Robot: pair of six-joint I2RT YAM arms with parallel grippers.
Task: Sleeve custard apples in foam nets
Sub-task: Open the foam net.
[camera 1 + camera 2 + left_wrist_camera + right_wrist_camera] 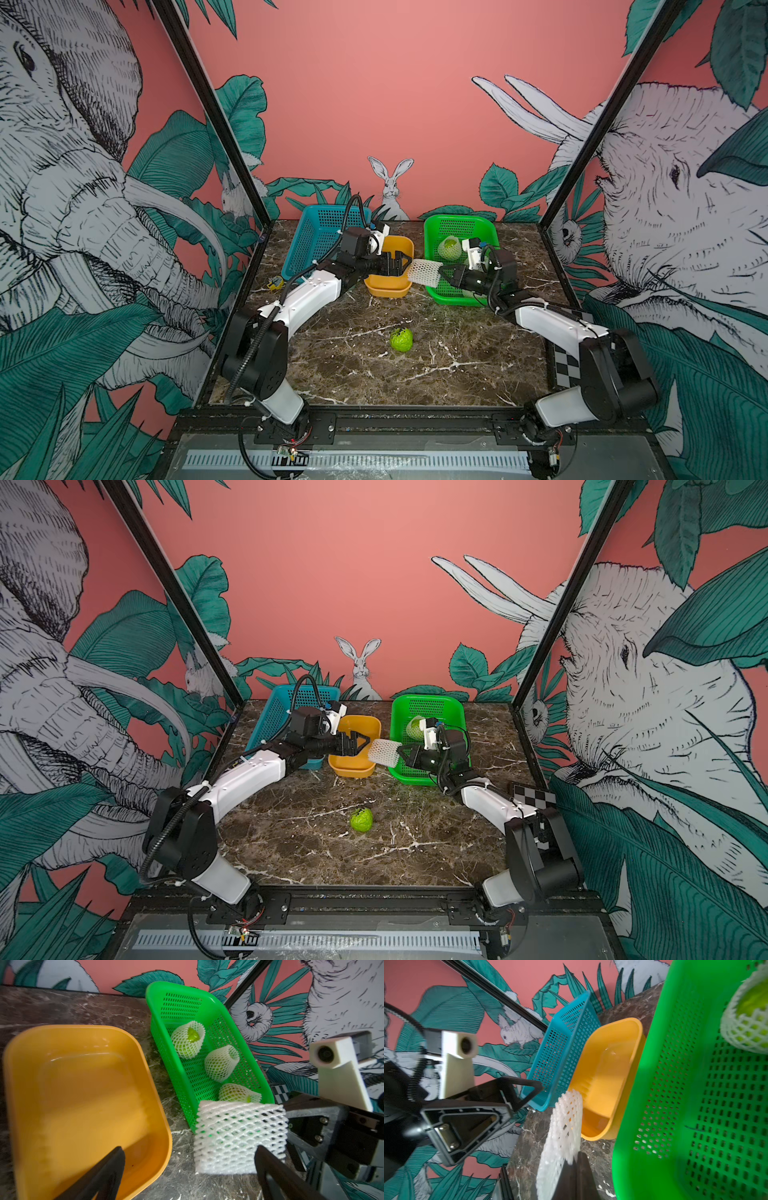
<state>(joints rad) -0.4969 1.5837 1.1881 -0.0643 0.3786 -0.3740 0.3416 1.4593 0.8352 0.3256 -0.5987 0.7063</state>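
One foam net [423, 272] hangs above the tabletop [353, 365] just right of centre in both top views, between the yellow tub [388, 291] and the green basket [451, 300]. Its right-hand end is pinched by the right pincer [444, 276], whose jaws are closed on the mesh; the right wrist view shows the net edge-on, squeezed flat between the two fingers. The left pincer [401, 262] stands at the net's free end with its jaws spread wide and nothing gripped between them; whether a fingertip touches the mesh cannot be told. The net is an off-white tube of diamond-shaped openings, here collapsed to a flat rectangle. It is judged very light, soft and springy: a pinch flattens it, so the mouth is probably best taken by one wall at the rim and drawn apart, not clamped through both walls. One bare custard apple [401, 339], bright green with bumpy, scaly skin, lies alone on the tabletop in the lower centre of the frame, well apart from both pincers. It looks firm and roundish, with knobbly skin that offers purchase; a gentle hold across its widest part seems safest, since the fruit may bruise. Three sleeved custard apples [221, 1062] lie in the green basket, green showing through the mesh.
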